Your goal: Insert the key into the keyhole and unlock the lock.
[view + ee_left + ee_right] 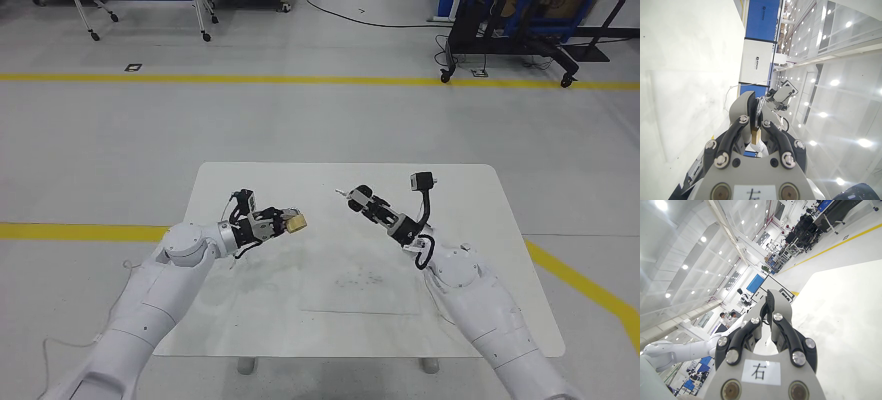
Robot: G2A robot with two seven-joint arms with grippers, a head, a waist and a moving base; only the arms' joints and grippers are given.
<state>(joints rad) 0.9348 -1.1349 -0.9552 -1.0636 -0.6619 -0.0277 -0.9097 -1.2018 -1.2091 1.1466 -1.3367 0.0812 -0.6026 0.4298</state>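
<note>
1. The left gripper (270,223) is held above the left-centre of the white worktop (450,300). It is pinching a brass padlock (293,222).
2. In the left wrist view, the padlock's silver shackle (761,104) sits between the pressed fingers (743,106).
3. The right gripper (351,194) is held above the worktop's far centre, pointing to the far left, past the padlock and apart from it.
4. Its fingers (780,306) are pressed together. In the top view a thin pale tip, the key (339,188), pokes out from them. Its grip is hidden in the right wrist view.
</note>
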